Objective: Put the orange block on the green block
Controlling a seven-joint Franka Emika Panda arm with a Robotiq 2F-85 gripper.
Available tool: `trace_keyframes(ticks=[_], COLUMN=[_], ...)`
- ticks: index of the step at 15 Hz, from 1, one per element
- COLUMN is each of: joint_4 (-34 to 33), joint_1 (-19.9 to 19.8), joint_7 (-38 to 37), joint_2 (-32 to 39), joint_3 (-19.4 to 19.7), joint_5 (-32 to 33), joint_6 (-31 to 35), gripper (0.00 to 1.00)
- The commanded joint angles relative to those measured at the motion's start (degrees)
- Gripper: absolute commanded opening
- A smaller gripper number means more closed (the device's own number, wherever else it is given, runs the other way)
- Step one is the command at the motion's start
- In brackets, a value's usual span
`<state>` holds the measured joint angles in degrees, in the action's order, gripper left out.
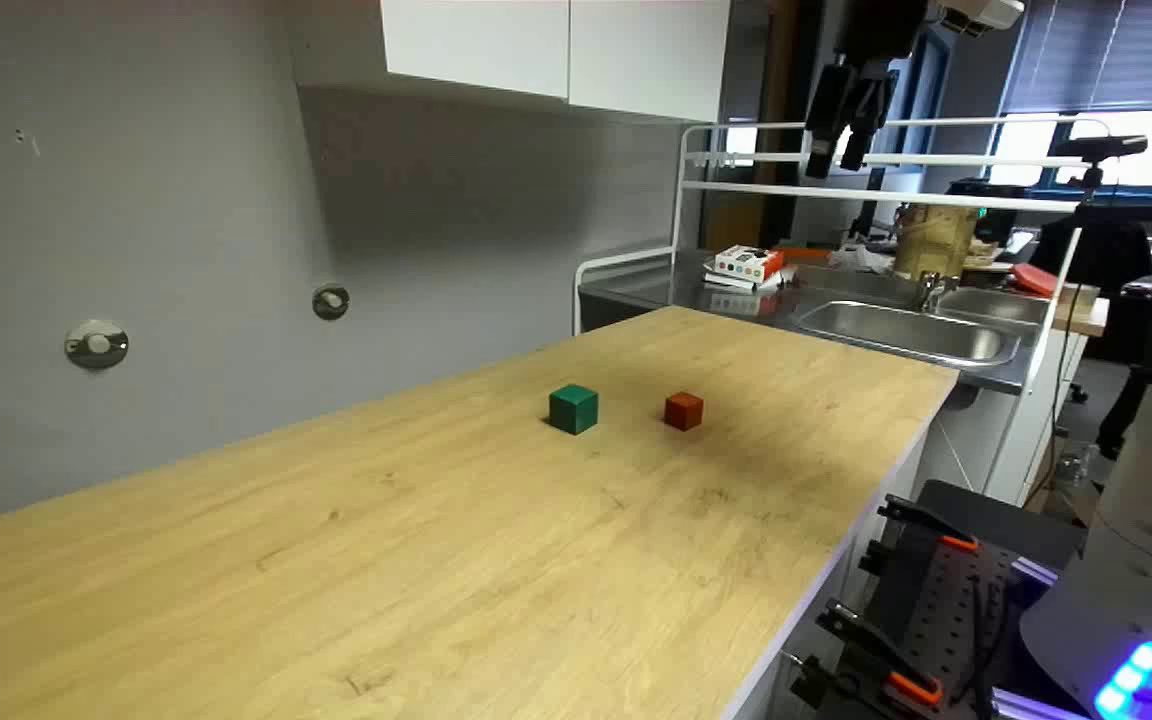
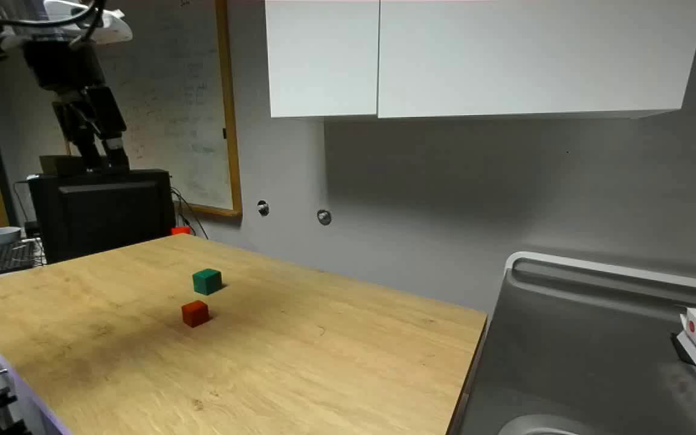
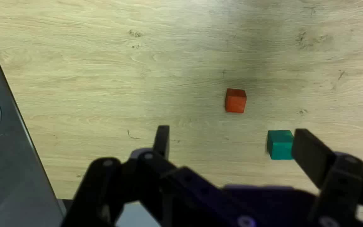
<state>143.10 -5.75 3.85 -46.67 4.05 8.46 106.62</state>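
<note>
Overhead, gripper (image 3: 233, 138) wide; below, orange block (image 1: 684, 411) and green block (image 1: 573, 409) on wood-grain tabletop (image 1: 456, 560), grey wall (image 1: 186, 220) alongside.

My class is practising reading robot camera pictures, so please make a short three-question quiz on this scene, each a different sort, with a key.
1. True or false: the orange block and the green block stand apart on the table.
2. Multiple choice: the end effector is (a) shut on the orange block, (b) open and holding nothing, (c) shut on the green block.
3. Fill in the colour: in the wrist view, the block nearer the picture's bottom edge is ...

Key:
1. True
2. b
3. Green
</note>
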Motion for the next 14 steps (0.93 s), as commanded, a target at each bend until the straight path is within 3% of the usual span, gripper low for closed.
trace_keyframes(ticks=[1, 10, 14], joint_4=[-0.2, -0.3, -0.5], joint_1=[0.4, 0.4, 0.4], joint_7=[-0.2, -0.2, -1.0], joint_2=[0.0, -0.2, 3.2], joint_3=[0.2, 0.2, 0.5], joint_5=[0.2, 0.2, -0.3], joint_6=[0.0, 0.0, 1.4], gripper=[1.0, 1.0, 1.0])
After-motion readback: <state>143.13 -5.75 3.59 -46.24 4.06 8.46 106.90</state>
